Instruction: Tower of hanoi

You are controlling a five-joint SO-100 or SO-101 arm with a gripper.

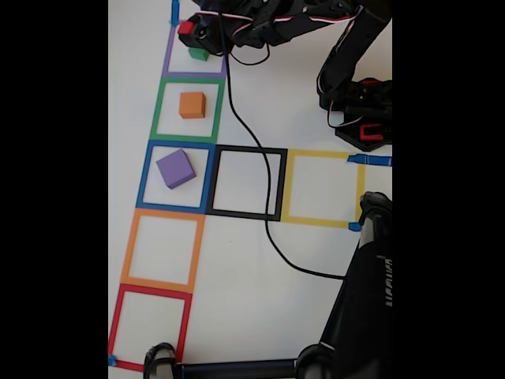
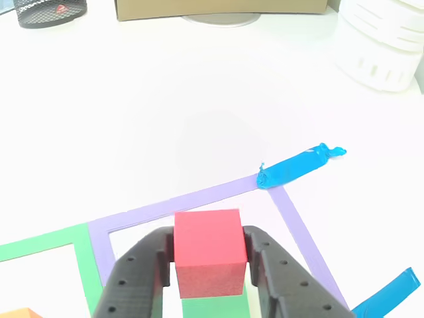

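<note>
Red cube (image 2: 207, 252) sits pinched in our end effector (image 2: 211, 265) above the green cube (image 2: 212, 308), likely for stacking or lifting.

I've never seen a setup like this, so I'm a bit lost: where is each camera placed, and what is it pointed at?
Fixed view: sits high, looking down on the white table with taped squares; the black arm reaches in from the top.
Other view: sits low behind the claw, facing forward across the table; its two black fingers clamp the red cube.
Shared: the red cube, the green cube under it, and the purple tape square.
</note>
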